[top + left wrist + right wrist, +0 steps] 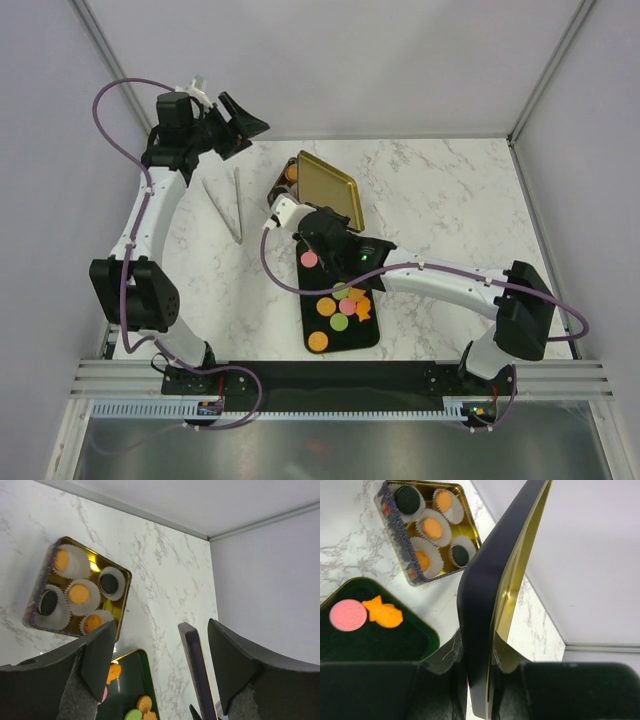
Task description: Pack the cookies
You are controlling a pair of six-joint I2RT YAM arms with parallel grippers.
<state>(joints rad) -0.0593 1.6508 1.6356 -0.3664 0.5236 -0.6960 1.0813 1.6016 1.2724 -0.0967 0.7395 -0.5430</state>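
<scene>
Loose cookies (338, 312) in orange, pink and green lie on a dark green tray (352, 338). In the right wrist view a pink cookie (348, 616) and an orange fish-shaped one (382, 613) lie on that tray (375, 640). A gold tin (395, 525) holds orange and dark cookies in white paper cups; it also shows in the left wrist view (120, 597). My right gripper (477, 652) is shut on the tin's lid (485, 580), held on edge above the table; the lid (328, 188) hides most of the tin in the top view. My left gripper (162, 625) is open, empty and raised high at the far left (243, 122).
Metal tongs (230, 205) lie on the marble table left of the tin. The lid shows edge-on in the left wrist view (197, 675). Grey walls close in the table at the back and sides.
</scene>
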